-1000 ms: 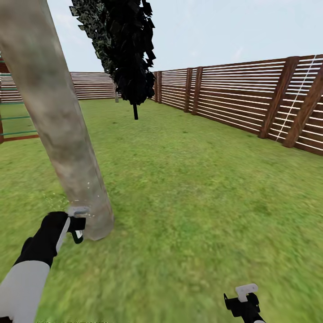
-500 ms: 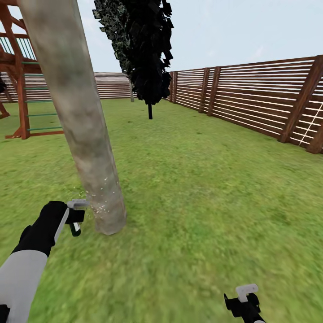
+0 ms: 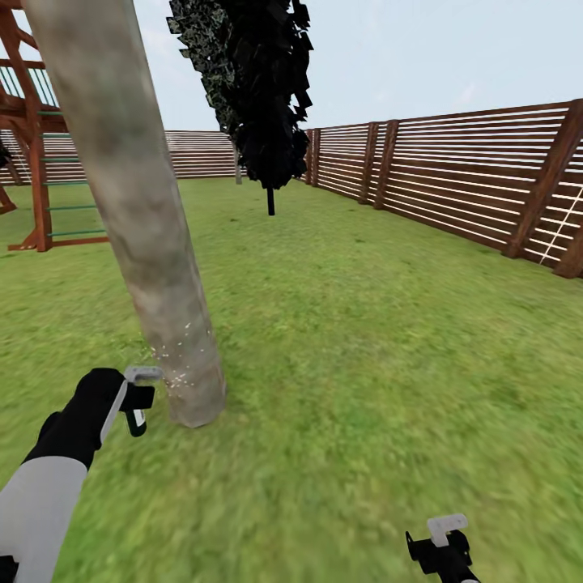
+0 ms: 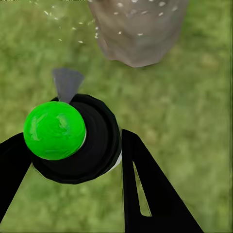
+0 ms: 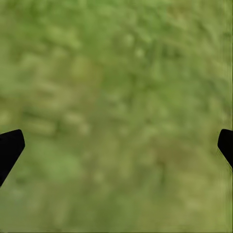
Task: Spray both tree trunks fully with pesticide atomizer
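One tree's pale mottled trunk rises at the left of the head view, with whitish specks near its base. My left gripper hovers just left of that base, shut on the pesticide atomizer. In the left wrist view the atomizer is a black round bottle with a bright green top, held between my two black fingers. A grey spray cone points from it toward the trunk's foot, and specks drift in the air. Low at the right, my right gripper is open over bare grass.
A brown slatted fence runs along the right side and the back. A near-black conifer stands mid-lawn behind the trunk. A red-brown wooden play frame stands at the far left. Grass stretches to the right of the trunk.
The head view swung left over the last second, bringing more of the play frame into sight. More whitish specks now show on the trunk's base. My left gripper stays beside the trunk.
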Motion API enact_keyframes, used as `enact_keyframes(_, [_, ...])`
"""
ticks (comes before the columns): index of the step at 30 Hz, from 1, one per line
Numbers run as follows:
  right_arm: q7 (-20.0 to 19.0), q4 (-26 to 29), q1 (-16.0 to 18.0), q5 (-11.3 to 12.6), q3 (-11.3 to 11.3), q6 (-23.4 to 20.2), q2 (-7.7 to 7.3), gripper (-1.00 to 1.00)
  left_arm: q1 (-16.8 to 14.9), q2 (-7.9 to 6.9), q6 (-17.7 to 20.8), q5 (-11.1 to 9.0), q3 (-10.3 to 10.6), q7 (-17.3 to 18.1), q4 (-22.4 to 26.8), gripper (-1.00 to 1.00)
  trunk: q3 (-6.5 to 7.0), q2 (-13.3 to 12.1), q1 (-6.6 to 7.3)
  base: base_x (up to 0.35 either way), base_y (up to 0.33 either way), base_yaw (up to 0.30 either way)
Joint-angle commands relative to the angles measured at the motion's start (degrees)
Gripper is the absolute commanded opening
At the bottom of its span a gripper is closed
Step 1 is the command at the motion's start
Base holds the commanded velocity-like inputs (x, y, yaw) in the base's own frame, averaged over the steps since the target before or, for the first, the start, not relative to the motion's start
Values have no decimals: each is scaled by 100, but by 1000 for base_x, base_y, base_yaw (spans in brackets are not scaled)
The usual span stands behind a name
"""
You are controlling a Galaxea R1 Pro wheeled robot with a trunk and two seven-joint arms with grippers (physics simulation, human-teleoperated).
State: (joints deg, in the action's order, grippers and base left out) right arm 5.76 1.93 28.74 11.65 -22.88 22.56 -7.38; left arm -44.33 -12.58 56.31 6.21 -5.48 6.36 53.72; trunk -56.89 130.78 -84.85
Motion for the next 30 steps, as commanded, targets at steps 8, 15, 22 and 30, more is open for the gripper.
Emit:
enact_keyframes(8, [13,9,0,48,-50,15,11,100,75,28,-27,114,-26,-30,-65,-100,-5,2,-2,306,-61,40])
enact_keyframes(15, [13,9,0,40,-59,20,26,100,454,139,-733,54,-35,-45,-84,-100,-5,2,-2,171,-225,267])
enact_keyframes(22, [13,5,0,48,-55,13,27,100,670,353,-944,57,-35,-47,-202,-100,-5,2,-2,111,-267,41])
enact_keyframes(30, [13,9,0,48,-59,12,34,100,671,345,-969,91,-67,-48,-220,-100,-5,2,-2,146,-266,0])
